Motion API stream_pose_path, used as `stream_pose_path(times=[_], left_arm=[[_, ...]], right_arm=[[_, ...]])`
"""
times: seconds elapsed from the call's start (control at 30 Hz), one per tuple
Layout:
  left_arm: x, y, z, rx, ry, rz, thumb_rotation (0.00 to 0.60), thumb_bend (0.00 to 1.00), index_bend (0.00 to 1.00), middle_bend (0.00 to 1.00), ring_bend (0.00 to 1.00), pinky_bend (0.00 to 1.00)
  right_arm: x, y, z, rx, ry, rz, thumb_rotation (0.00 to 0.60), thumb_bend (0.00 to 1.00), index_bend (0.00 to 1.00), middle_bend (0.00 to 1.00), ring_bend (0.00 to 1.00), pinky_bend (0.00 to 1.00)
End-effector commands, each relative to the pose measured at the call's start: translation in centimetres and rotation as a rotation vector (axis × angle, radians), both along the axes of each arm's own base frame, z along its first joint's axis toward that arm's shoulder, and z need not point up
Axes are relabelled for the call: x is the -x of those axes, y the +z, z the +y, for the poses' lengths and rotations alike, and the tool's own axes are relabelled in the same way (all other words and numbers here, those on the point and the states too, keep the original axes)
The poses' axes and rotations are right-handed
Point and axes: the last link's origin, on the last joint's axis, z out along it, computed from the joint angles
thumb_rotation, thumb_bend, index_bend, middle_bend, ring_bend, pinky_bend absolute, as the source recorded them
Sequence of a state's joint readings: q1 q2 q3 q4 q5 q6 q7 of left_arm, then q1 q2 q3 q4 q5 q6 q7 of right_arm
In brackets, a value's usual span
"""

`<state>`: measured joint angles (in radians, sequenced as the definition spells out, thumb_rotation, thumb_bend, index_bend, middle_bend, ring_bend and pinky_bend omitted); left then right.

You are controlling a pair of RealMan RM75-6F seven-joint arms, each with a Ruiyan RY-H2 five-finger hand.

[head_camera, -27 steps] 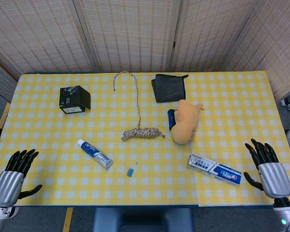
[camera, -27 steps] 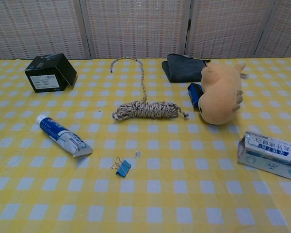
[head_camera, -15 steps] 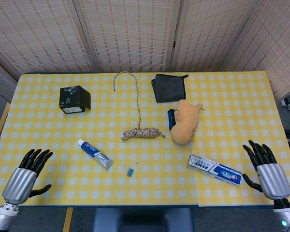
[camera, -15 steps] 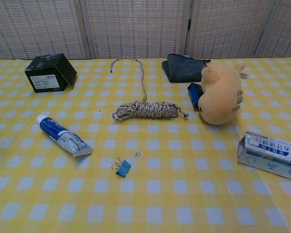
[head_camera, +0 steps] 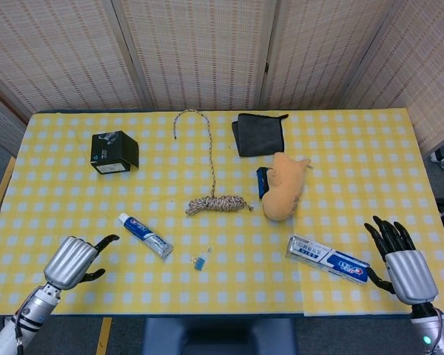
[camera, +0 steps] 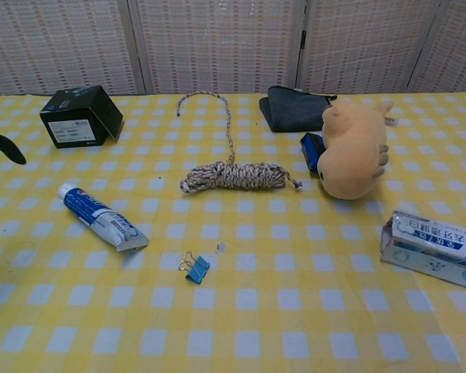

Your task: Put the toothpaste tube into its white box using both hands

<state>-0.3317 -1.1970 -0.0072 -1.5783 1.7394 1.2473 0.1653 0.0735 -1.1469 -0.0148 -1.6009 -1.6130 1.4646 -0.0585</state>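
Left hand (head_camera: 71,261) is seen at about 8 o'clock on the table (head_camera: 370,159), near the front edge, with its fingers curled in and nothing held; only a dark fingertip (camera: 6,148) is shown at the left edge of the chest view. Right hand (head_camera: 401,257) is seen at about 4 o'clock, with its fingers spread apart and nothing held, just beside the right end of the white box (head_camera: 328,259). The white box is laid flat on the yellow checked cloth, and its left end looks open in the chest view. The toothpaste tube (head_camera: 144,234) is laid flat at about 7 o'clock, well apart from the box, with its white cap pointed toward the left hand. It is not touched by either hand. A small blue clip (head_camera: 200,262) is found between the tube and the box, near the front. A coiled rope (head_camera: 217,202) is placed near the middle, with one long end run up toward 12 o'clock. A tan soft toy (head_camera: 283,191) is laid at about 2 o'clock, touching a small blue thing (head_camera: 261,182) on its left side. A dark grey cloth (head_camera: 257,134) is folded behind the toy, and a black box (head_camera: 114,151) is set at about 10 o'clock.
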Motion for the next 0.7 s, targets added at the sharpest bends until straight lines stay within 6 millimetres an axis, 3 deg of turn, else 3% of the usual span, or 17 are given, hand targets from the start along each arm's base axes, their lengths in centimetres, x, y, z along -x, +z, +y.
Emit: stream_pose_path(times=[0.03,0.27,0.7], left_arm=[[-0.6,-1.4,2.1,0.042,0.002,0.053,0.600,0.17,0.22,1.00,1.00,1.00],[-1.3,-3.1,4.2,0.125,0.053,0.081,0.600,0.18,0.19,1.00,1.00,1.00],[-1.1,-6.1,7.2,0.185,0.103,0.146,0.600,0.18,0.28,1.00,1.00,1.00]], right_arm=[[0.0,-0.2,-0.1,-0.002,-0.005,0.003,0.600,0.33,0.00,0.00,0.00,0.00],[0.4,-0.2,-0.4,-0.005,-0.029,0.011,0.600,0.32,0.00,0.00,0.00,0.00],[1.0,0.2,-0.8,-0.010,-0.066,0.005,0.600,0.32,0.00,0.00,0.00,0.00]])
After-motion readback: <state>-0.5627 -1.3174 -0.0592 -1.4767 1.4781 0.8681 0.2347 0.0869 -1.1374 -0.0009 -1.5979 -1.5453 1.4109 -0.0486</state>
